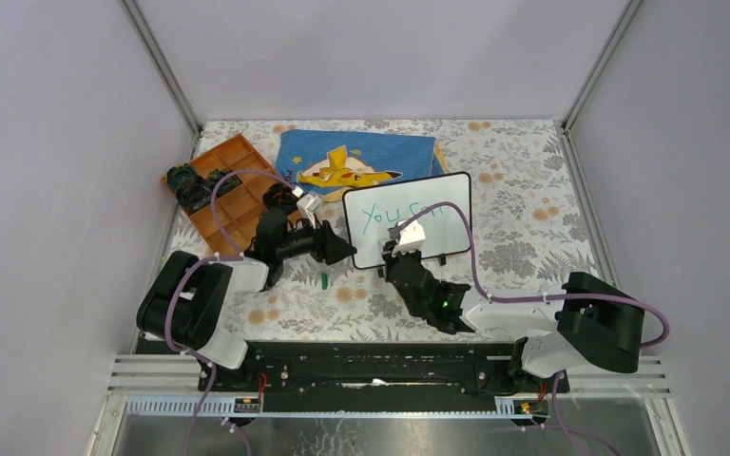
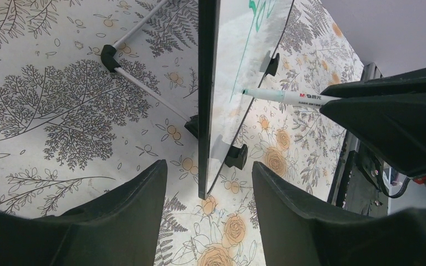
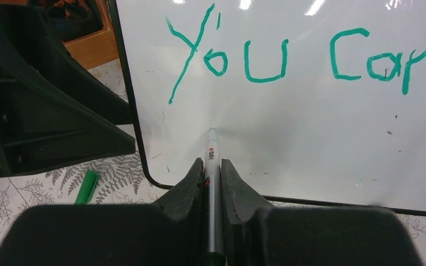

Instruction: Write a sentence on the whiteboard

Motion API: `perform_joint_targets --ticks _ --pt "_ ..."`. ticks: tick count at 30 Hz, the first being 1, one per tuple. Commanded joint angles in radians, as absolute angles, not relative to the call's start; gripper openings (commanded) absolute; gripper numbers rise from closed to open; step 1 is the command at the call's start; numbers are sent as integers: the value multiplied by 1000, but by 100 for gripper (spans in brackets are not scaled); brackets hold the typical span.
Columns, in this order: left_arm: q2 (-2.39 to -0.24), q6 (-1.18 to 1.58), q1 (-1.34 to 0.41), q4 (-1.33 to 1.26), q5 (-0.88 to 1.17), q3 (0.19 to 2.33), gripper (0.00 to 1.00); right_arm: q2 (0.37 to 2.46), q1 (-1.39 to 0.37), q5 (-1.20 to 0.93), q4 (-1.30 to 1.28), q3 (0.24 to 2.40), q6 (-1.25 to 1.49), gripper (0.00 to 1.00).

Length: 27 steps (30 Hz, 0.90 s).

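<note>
The whiteboard [image 3: 310, 138] stands propped on the tabletop [image 1: 532, 190], and the sentence [image 3: 263, 79] on it so far reads "You Can" in green. The right end effector [image 3: 212, 172] is clenched on the marker [image 3: 211, 152], its tip at the board below "You". The left end effector [image 2: 208, 165] straddles the board's left edge, released. The next move is probably starting the second line, which calls for light, steady pressure.

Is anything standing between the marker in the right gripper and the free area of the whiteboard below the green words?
Nothing visible does. The white marker, shut in the right gripper, points straight at the bare glossy black-framed whiteboard just below the green handwritten "You".
</note>
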<state>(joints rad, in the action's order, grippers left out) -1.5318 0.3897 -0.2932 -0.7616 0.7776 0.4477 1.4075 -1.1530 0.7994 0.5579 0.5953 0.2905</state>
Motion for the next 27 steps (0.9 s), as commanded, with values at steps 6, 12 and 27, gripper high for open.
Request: perform_joint_targets --ticks 6,12,27 --pt "-1520 361 -300 -771 764 475 64 1408 -1127 791 572 640 307 0" --pt "-1523 359 -301 -769 762 477 64 1401 -1127 770 543 626 321 0" --pt "-1523 354 -305 -761 761 480 64 1385 -1128 746 492 589 359 0"
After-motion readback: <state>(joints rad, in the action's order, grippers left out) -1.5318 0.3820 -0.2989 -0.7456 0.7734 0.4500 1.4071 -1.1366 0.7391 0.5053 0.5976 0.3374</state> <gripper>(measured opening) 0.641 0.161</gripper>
